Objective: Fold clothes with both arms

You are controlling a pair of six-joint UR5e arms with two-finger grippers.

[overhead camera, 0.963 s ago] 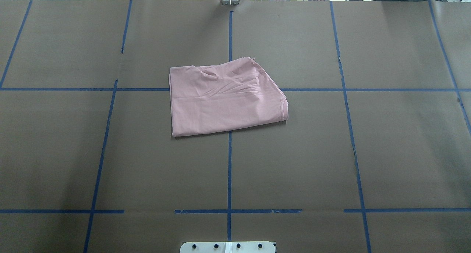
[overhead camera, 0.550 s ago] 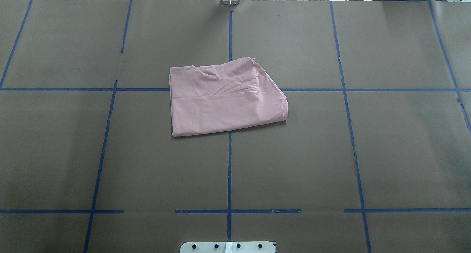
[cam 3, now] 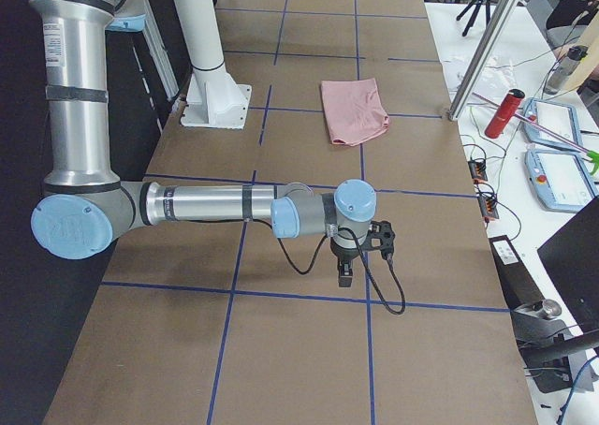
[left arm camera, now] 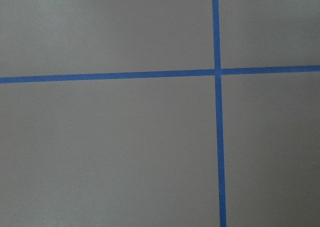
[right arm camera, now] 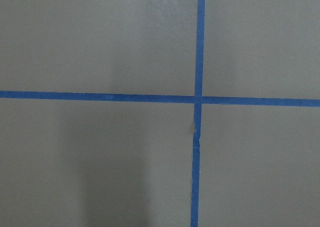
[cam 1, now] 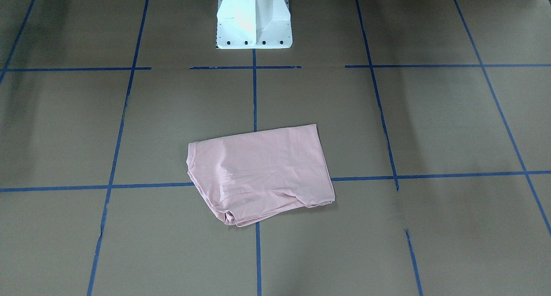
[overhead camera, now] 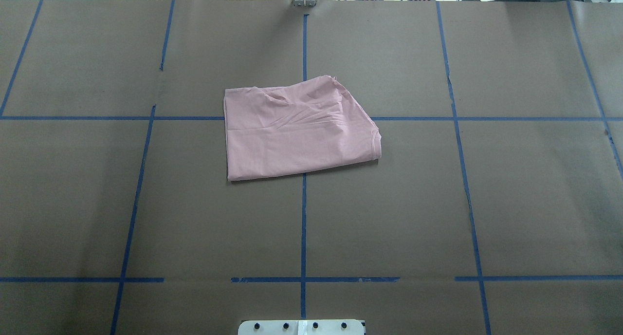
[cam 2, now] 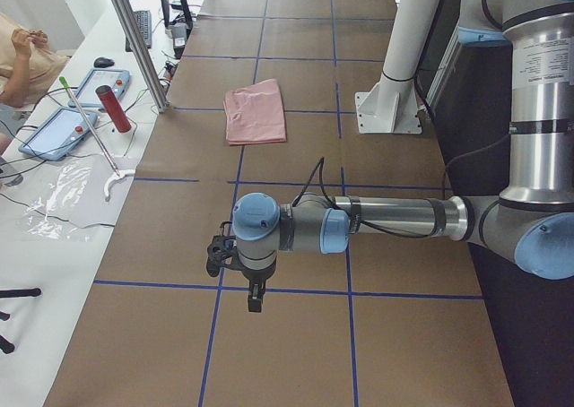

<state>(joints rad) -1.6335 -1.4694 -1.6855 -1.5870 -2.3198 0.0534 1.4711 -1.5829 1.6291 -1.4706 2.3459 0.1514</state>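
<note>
L gripper (cam 2: pixel 256 297): nearest the left side cam, pointing down over bare table (cam 2: pixel 296 353); can't tell if spread or pressed together. R gripper (cam 3: pixel 344 275): same, can't tell. T-shirt (overhead camera: pixel 297 130): farther out, mid-table, folded to a rough rectangle, well apart from both. Risk: far edge is rumpled, so a re-grip there may drag layers and undo the fold. No print, label or writing legible.
</note>
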